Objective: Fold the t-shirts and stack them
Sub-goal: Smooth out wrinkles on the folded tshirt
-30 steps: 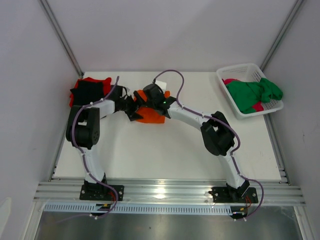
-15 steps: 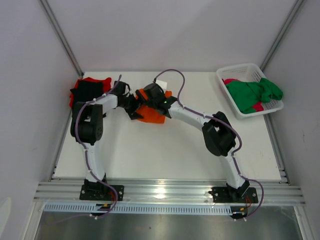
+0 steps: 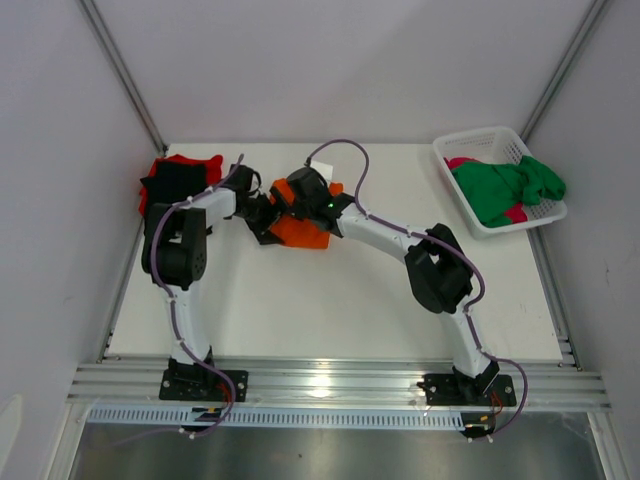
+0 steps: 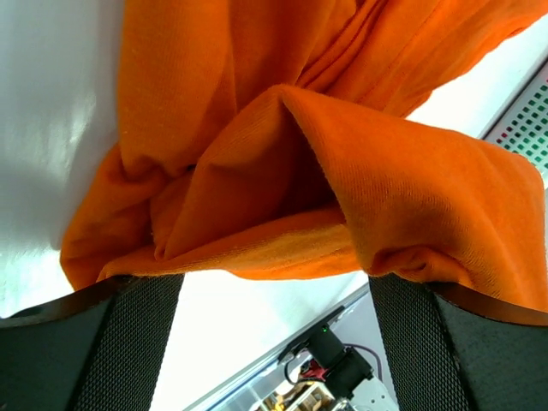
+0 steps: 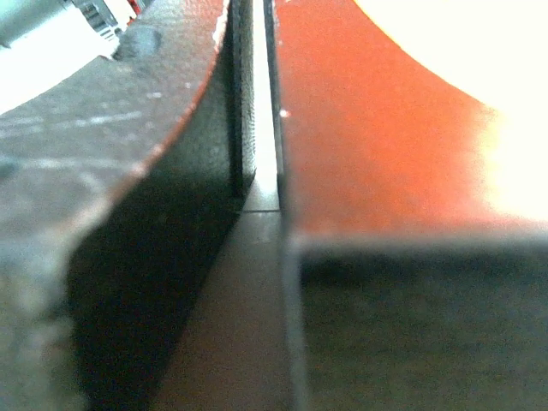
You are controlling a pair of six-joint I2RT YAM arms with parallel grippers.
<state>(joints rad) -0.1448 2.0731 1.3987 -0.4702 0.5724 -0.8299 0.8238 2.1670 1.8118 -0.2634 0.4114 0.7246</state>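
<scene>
The orange t-shirt lies bunched at the table's back centre. My left gripper is at its left edge. In the left wrist view its fingers stand wide apart, with folds of the orange cloth hanging at their tips. My right gripper sits on the shirt's back edge. Its jaws are pressed to a thin slit, with orange against one finger. A black t-shirt lies on a red one at the back left. Green and pink t-shirts lie in the basket.
The white lattice basket stands at the back right corner. Grey walls close in the table on both sides. The metal rail with both arm bases runs along the near edge. Purple cables loop over both arms.
My left arm has swung its elbow slightly inward and its gripper has come down slightly. A flap of orange cloth is still beside my right gripper.
</scene>
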